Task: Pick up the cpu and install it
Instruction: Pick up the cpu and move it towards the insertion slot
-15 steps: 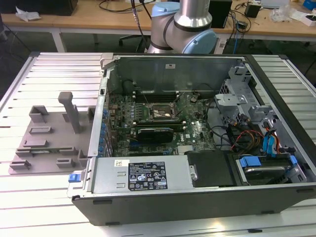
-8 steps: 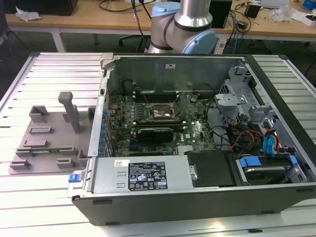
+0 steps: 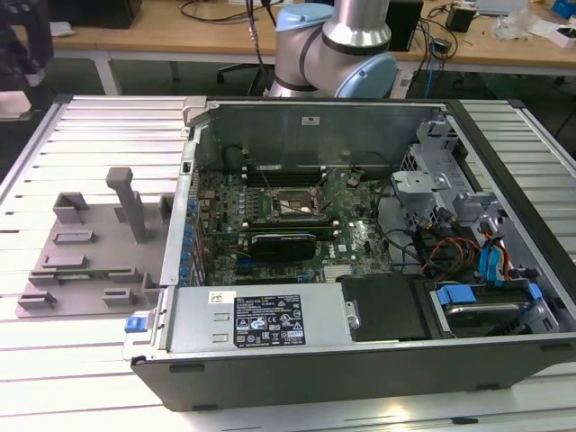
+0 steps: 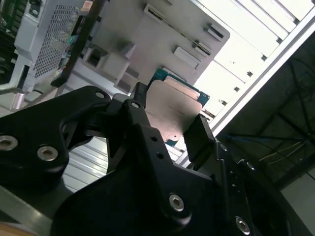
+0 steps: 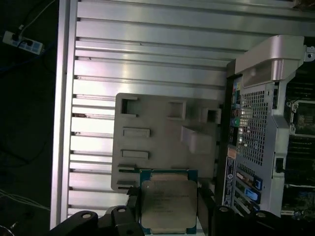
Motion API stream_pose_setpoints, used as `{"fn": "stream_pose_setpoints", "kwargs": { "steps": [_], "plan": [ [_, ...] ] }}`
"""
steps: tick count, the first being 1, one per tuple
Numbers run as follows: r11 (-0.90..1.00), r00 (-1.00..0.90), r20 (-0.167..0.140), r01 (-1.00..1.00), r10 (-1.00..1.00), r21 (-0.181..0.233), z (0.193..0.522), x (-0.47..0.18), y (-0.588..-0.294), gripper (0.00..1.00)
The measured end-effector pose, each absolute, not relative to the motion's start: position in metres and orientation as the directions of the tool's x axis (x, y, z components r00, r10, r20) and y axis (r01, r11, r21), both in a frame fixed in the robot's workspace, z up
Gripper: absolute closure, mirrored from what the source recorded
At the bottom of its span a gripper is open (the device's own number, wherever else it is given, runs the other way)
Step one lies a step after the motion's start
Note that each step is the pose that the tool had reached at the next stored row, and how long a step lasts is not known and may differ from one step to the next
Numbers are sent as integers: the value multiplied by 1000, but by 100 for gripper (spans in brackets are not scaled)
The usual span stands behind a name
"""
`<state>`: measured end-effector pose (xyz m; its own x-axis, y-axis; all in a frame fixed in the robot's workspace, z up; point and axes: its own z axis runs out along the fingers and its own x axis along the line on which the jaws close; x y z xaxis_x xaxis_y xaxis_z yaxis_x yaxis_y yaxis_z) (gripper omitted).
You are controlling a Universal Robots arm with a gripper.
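- The gripper (image 4: pixel 170 120) was closed on the cpu (image 5: pixel 168 199). One black finger (image 4: pixel 199 135) pressed each of two opposite edges, as both wrist views showed.
- The cpu hung high up, to the left of the grey plastic tray (image 5: pixel 162 132) in the exterior view, apparently lifted off it rather than resting on it.
- Being slightly oblong, the chip had a modest long axis. It lay flat, with its silvery lid facing the wrist cameras and its green border squared to the tray's edges.
- The tray (image 3: pixel 90 261) sat on the slatted aluminium table (image 5: pixel 147 49), just beside the open computer case (image 3: pixel 360 360).
- The black-framed motherboard socket (image 3: pixel 292 205) lay inside that case, well apart from the tray, toward the exterior view's right.
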<state>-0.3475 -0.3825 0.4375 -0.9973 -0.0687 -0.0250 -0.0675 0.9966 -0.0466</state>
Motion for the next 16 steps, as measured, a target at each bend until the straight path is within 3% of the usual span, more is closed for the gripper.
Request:
{"fn": "stream_pose_setpoints", "kwargs": {
  "steps": [16],
  "plan": [
    [997,-997,-19,-68,-69,-46,437,-259,-381,45]
  ]
}}
